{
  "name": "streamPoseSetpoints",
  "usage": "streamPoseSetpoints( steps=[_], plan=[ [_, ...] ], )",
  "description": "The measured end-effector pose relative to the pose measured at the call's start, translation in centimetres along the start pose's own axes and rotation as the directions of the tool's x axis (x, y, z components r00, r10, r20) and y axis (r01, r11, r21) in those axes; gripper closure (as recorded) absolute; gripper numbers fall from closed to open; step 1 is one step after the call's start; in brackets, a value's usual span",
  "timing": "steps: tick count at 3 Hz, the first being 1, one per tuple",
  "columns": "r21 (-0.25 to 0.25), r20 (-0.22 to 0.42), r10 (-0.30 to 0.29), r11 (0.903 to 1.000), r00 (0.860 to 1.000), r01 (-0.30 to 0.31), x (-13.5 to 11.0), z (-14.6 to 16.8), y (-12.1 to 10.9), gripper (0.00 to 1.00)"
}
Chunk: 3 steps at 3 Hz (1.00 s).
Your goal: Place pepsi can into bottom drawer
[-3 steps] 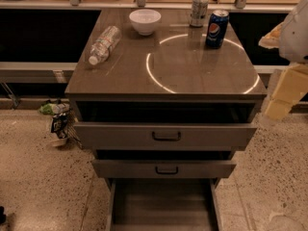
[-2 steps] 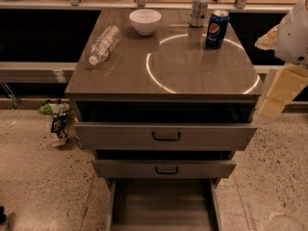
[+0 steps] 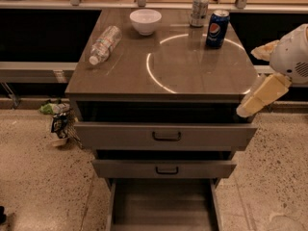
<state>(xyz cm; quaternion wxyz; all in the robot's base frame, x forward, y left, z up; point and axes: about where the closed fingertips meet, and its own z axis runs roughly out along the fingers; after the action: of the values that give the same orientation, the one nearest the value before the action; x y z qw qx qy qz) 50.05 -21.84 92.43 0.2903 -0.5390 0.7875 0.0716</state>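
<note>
The pepsi can (image 3: pixel 217 29) stands upright on the worktop (image 3: pixel 163 66). It is likely light, thin-walled and slippery, so grasp mid-body. The hand (image 3: pixel 247 81) hovers open and empty, well apart.

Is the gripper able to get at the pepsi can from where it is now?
Probably yes: the gripper hangs open beside the cabinet at its right edge, and the pepsi can stands upright near that edge, nothing between them.

1 camera: high, front of cabinet (image 3: pixel 126 78), looking down, mid-range; pincer (image 3: pixel 259 77) at right edge.
</note>
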Motion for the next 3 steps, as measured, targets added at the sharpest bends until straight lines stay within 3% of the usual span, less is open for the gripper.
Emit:
streamPoseSetpoints(
  steps=[1,2,3],
  plan=[
    [0.057,0.154,0.038,0.9973,0.987,-0.047,0.7,1.3,-2.4,0.0],
    [0.13,0.262,0.071,0.9856,0.962,-0.108,1.8,1.6,-4.1,0.0],
    [0.179,0.356,0.155,0.9567,0.922,-0.23,2.8,1.9,-6.0,0.0]
  ],
)
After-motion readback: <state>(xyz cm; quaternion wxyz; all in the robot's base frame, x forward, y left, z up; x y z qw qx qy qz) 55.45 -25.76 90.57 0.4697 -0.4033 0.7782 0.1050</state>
